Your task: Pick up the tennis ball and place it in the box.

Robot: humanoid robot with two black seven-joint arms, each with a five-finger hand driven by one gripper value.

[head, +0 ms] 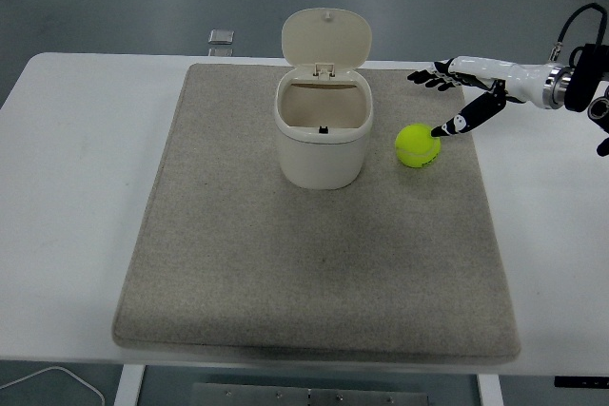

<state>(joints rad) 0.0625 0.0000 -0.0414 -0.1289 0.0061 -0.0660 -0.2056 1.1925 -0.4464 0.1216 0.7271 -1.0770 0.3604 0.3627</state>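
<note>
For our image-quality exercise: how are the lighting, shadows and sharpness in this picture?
Head view: even, soft light, no glare; only faint shadows beside the box and ball on the mat. Everything in sharp focus, including the right hand.

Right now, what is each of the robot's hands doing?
Left hand: not in view.
Right hand: open, fingers spread, holding nothing; its thumb tip is at the ball.

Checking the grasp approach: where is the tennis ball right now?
In the head view the tennis ball sits on the grey mat, just right of the open white box, with the right hand beside it.
</note>
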